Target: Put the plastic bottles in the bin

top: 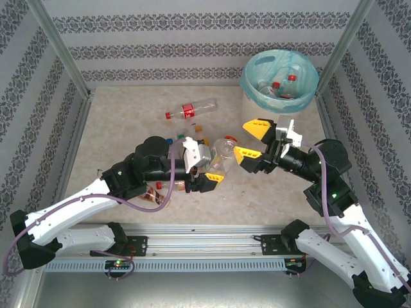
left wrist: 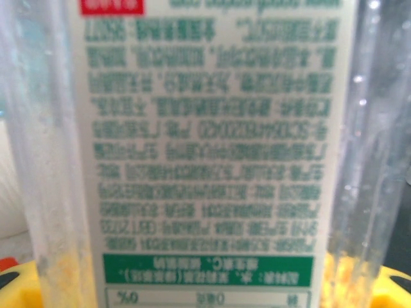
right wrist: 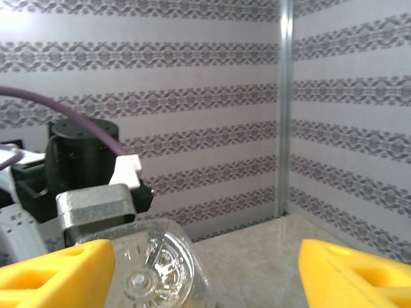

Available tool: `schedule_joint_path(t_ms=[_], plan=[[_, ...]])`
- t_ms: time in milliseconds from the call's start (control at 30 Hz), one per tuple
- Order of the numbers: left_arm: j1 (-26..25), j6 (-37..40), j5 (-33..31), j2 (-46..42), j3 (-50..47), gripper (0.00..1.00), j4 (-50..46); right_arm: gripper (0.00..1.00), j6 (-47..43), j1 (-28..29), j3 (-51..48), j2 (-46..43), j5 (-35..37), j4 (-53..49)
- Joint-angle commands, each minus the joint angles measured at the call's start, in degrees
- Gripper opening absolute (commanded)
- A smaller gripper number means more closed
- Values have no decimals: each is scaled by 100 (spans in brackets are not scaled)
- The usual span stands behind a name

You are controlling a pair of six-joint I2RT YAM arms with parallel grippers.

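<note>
One bottle pinched in left hand, long axis toward spread right hand, base leading.

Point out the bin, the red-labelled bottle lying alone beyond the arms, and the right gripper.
bin (top: 273, 102), top view, front rim.
red-labelled bottle (top: 191, 110), top view, its label.
right gripper (top: 240, 138), top view, midway between fingertips.

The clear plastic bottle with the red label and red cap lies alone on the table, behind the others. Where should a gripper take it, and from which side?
Probably the labelled middle of the clear plastic bottle with the red label, from above, fingers across its long axis. It lies on its side, red cap to the left, with bare beige table along both flanks.
</note>
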Motion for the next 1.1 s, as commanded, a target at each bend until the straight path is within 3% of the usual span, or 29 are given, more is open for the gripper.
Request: schedule_joint_path(t_ms=[0, 233, 667, 767, 1067], plan=[[-46, 162, 246, -180, -135, 52, 617, 77, -150, 82, 120, 101, -763, 258], [5, 263, 273, -202, -157, 51, 599, 81, -85, 293, 452, 484, -1423, 119], [35, 355, 516, -300, -155, 51, 625, 84, -193, 671, 797, 1191, -1816, -307], [34, 356, 531, -301, -159, 51, 653, 79, -255, 739, 863, 1305, -1890, -366], [78, 180, 519, -235, -168, 56, 943, 54, -518, 752, 942, 1311, -1626, -452]])
